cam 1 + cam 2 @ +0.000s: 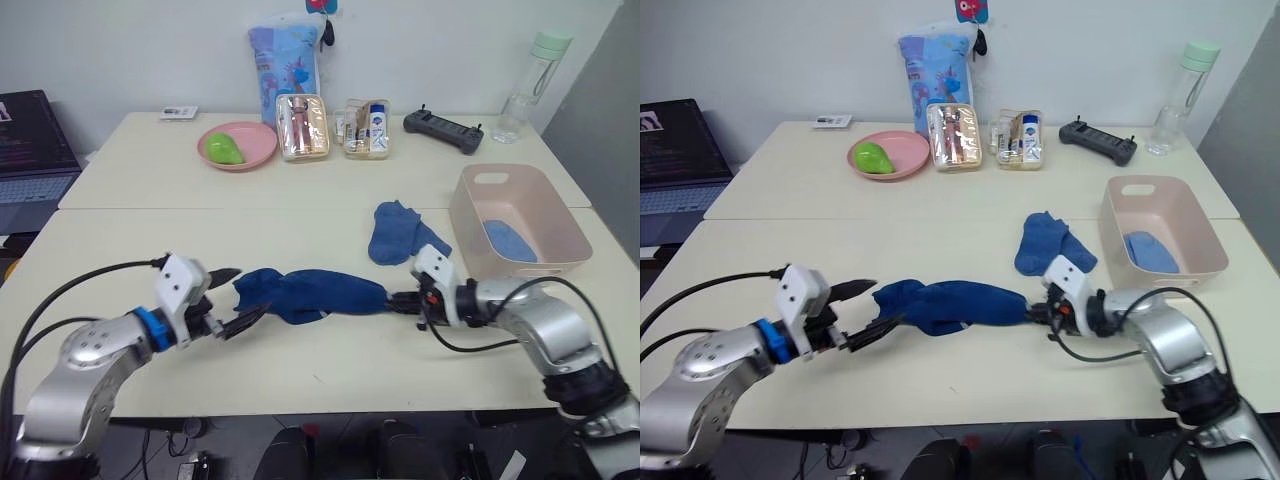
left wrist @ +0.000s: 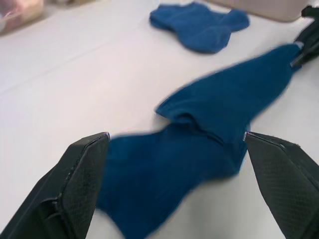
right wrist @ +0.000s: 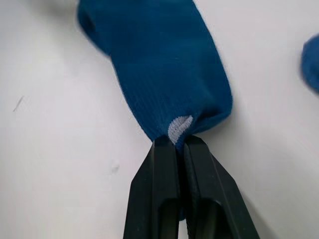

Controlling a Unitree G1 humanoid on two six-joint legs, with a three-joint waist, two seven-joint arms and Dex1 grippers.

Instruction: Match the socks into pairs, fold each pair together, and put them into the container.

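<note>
The table (image 1: 300, 385) fills most of the frame, two cream tops butted together with a seam running across the middle. On the right side of the frame, just above centre height, sits the container (image 1: 520, 262), a pale pink tub with one light blue sock (image 1: 508, 240) lying flat on its floor.

Low in the centre of the frame lies the dark blue pair (image 1: 315, 294), stretched out left to right across the near tabletop. My right gripper (image 1: 401, 299) is at its right end, fingers pressed together and clamped on the tip of that pair; in my right wrist view a small pale patch shows on the knit just where my fingers (image 3: 164, 179) bite. My left gripper (image 1: 229, 300) sits at the pair's left end, fingers spread wide apart with the cuff end lying between them; in my left wrist view neither pad (image 2: 75, 191) touches the cloth.

Above and right of the dark pair, between it and the tub, lies a medium blue pair (image 1: 400, 233), flat on the table and apart from both.

Across the upper part of the frame, left to right: a laptop (image 1: 35, 150) at the left edge, a pink plate (image 1: 255, 146) with a green object on it, a tall printed bag (image 1: 284, 60) behind, two clear pouches (image 1: 302, 127), a black controller (image 1: 443, 130), and a clear bottle (image 1: 529, 85) at the upper right.
</note>
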